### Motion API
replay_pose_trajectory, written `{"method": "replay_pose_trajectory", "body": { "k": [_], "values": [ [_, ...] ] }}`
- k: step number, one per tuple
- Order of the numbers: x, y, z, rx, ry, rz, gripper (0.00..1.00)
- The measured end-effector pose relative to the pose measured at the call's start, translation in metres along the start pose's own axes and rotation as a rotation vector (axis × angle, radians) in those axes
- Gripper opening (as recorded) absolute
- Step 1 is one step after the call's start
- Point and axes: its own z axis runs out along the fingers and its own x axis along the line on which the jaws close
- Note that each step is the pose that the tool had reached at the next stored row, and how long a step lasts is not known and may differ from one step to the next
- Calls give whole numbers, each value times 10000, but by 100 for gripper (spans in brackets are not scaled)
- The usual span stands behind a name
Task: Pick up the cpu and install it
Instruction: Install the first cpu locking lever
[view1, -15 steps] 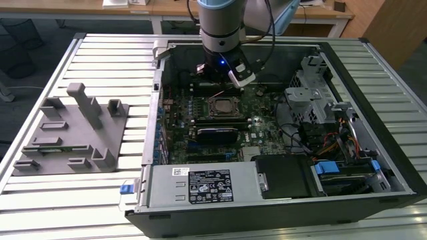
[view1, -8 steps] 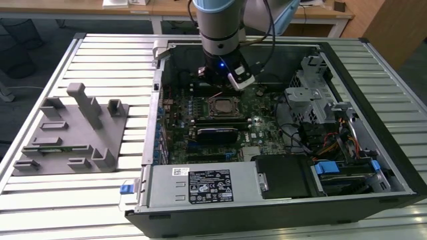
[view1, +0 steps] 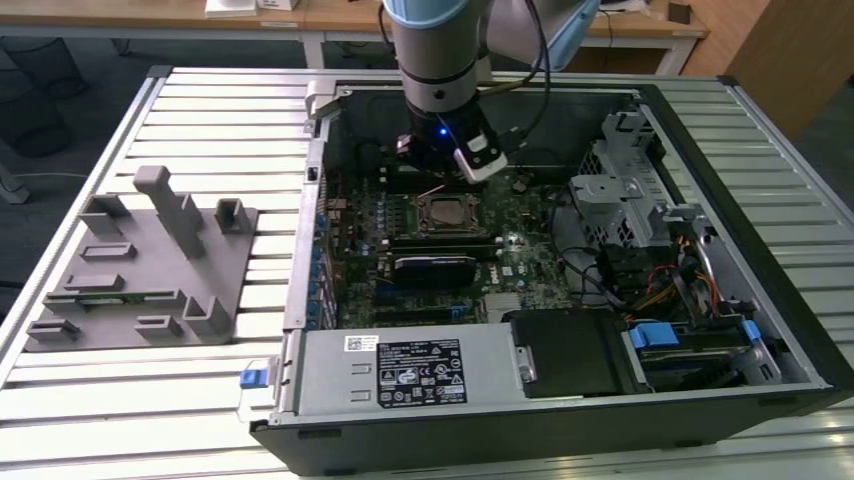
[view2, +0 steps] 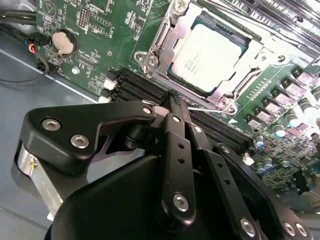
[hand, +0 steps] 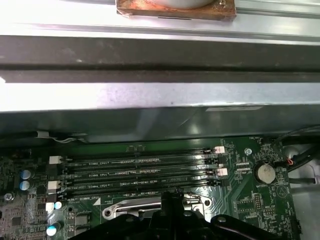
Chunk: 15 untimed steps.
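Observation:
The cpu (view1: 438, 212) lies flat in the socket on the green motherboard inside the open computer case, its silver top (view2: 210, 50) facing up within the metal socket frame (view2: 150, 55). My gripper (view1: 431, 182) hangs just behind the socket in the exterior view. It is shut, and its black fingers (view2: 172, 125) meet at a point (view2: 173, 100) over the memory slots, right next to the socket's edge. Nothing shows between them. A thin wire lever (view2: 202, 108) runs along the socket beside the tip. In the first wrist view my gripper (hand: 172, 192) points at the socket frame.
Empty memory slots (hand: 140, 172) lie between the socket and the case wall (hand: 160, 95). A coin cell (hand: 264, 173) sits nearby. The power supply (view1: 400, 370) and drive cage (view1: 621, 190) crowd the case. A grey fixture (view1: 147, 260) stands on the table at the exterior view's left.

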Motion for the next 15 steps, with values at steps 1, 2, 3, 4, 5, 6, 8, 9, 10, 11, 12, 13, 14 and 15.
{"method": "replay_pose_trajectory", "body": {
  "k": [1,2,3,4,5,6,8,9,10,11,12,13,14,15],
  "values": [
    [0,3,1,5,-6,27,11],
    [1,6,3,11,-13,56,11],
    [1,10,4,18,-21,89,11],
    [2,15,6,26,-29,123,11],
    [2,21,9,34,-38,158,11],
    [4,27,12,42,-47,194,11],
    [6,39,18,64,-66,265,11],
    [6,42,22,88,-75,296,11],
    [7,46,28,118,-86,328,11],
    [8,48,33,150,-97,361,11],
    [9,49,38,191,-110,400,11],
    [10,50,43,228,-123,444,11],
    [11,54,46,251,-134,487,11],
    [12,60,50,260,-143,525,11]
  ]
}}
